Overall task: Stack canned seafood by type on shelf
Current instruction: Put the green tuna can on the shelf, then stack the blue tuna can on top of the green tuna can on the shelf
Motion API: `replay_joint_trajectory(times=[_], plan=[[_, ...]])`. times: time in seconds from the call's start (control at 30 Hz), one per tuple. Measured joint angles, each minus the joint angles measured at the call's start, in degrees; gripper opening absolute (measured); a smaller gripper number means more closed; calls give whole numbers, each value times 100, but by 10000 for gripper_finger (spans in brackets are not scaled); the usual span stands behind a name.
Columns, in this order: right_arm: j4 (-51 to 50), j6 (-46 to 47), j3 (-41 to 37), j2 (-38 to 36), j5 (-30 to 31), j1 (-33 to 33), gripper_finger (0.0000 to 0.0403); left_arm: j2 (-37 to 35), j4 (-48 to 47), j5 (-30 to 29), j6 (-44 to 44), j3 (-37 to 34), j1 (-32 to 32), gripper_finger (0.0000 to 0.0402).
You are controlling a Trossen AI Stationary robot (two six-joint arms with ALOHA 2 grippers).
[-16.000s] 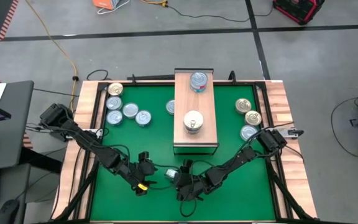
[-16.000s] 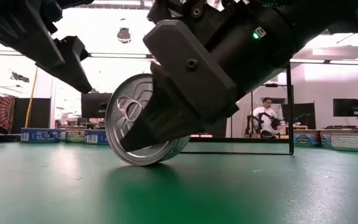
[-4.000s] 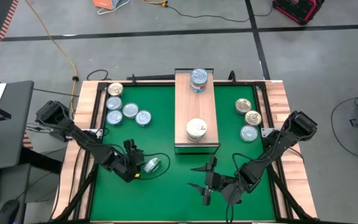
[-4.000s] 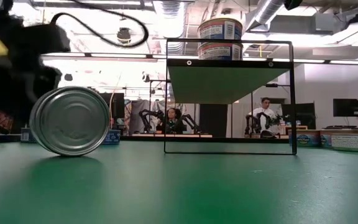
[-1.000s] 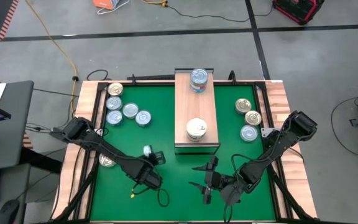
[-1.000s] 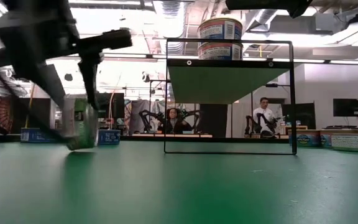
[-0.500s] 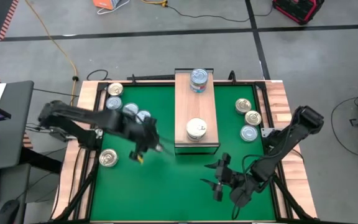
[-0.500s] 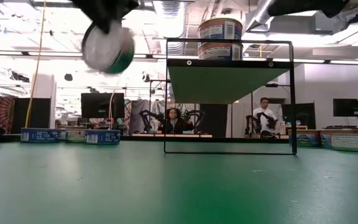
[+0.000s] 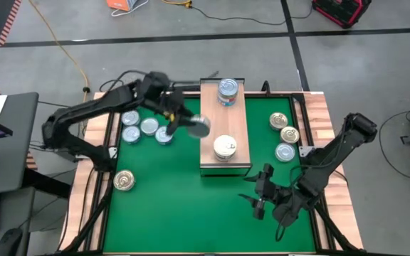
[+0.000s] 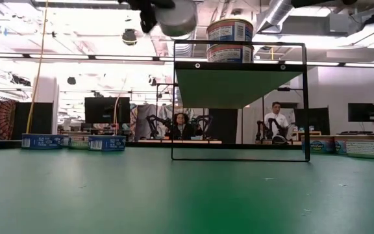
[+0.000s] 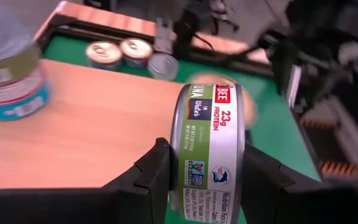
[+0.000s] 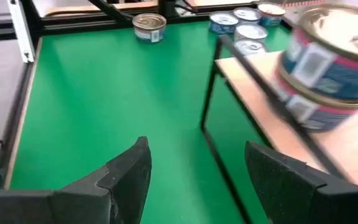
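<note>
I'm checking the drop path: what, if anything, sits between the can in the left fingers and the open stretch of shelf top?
Nothing visible blocks it. The left gripper holds the can on edge at the shelf's left side. Bare plank lies between the far stack and the near stack. The right gripper waits over the mat.

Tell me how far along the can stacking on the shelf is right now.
Done: two short stacks stand on the shelf, a blue-labelled stack at the far end and a white-topped stack at the near end. In hand: the left gripper holds a tin on edge beside the shelf. Left: three tins on the mat's right, several more on its left, plus one gold tin. The right gripper waits open.
</note>
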Motion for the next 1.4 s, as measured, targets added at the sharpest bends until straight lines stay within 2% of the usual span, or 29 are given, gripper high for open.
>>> replay_joint_trajectory(times=[0.2,0.5,0.67,0.77,0.87,1.0,1.2,1.4], plan=[[-401,-2,0,-401,124,58,286,756,690,556,-779,0,700,138],[-569,-5,0,-556,125,76,286,1746,1561,1726,-1450,-7,906,138],[-619,-6,0,-556,126,74,286,2052,1899,1701,-1667,-7,907,138],[-619,-6,0,-556,126,74,286,2096,1891,1532,-1762,-7,913,140],[-617,-6,0,-556,127,68,286,2098,1866,1238,-1567,-7,907,159],[-603,-6,0,-556,128,65,286,2093,1942,980,-1252,-4,856,208],[-575,-4,0,-556,131,65,286,2023,2197,271,-665,-4,856,275],[-573,-5,0,-556,139,65,286,1558,2241,-741,229,4,819,285]])
